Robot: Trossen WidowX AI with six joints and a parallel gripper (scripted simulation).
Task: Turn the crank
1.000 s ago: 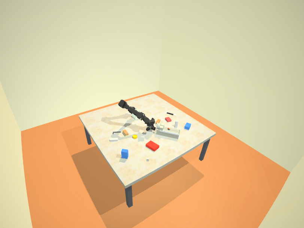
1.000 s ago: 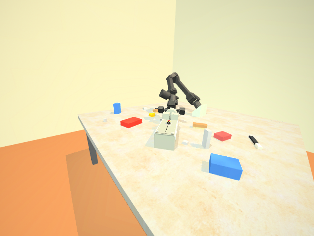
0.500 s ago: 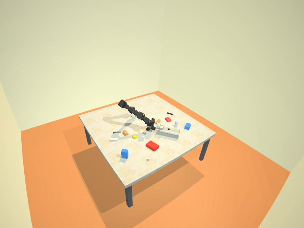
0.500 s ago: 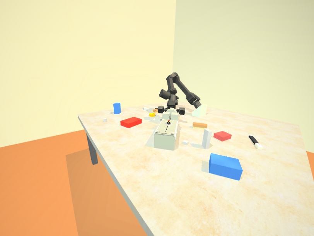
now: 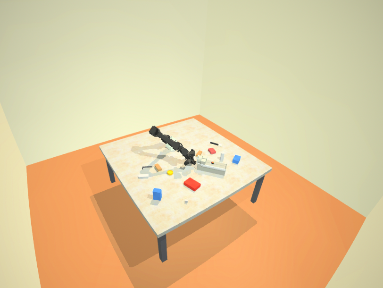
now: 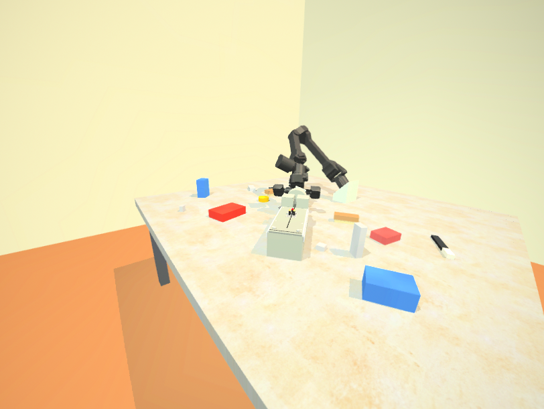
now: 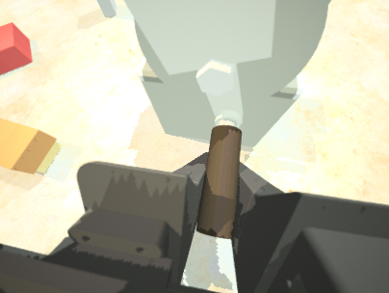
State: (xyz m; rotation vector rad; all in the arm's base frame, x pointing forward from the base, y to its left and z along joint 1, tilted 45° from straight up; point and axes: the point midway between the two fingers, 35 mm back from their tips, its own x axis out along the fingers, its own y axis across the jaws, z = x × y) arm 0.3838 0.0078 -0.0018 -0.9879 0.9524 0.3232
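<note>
The grey-green machine (image 5: 211,169) (image 6: 285,245) (image 7: 207,29) stands on the table with its crank end facing the arm. In the wrist view the pale crank arm (image 7: 225,98) runs from its hub down to a brown cylindrical handle (image 7: 222,178). My gripper (image 7: 217,159) is shut on that handle, one dark finger on each side. A small red pointer (image 5: 212,162) (image 6: 292,210) shows on the machine's top, beside small dark parts. The brass zero marks cannot be made out, so whether the pointer is level with them cannot be told.
An orange block (image 5: 199,153) (image 6: 346,216) (image 7: 21,146) and a red block (image 5: 211,150) (image 6: 385,235) (image 7: 12,48) lie beside the machine. A larger red block (image 5: 191,184) (image 6: 227,211) lies on its other side. A white upright block (image 5: 222,156) (image 6: 358,240) and a blue block (image 5: 236,159) (image 6: 390,289) stand near its far end.
</note>
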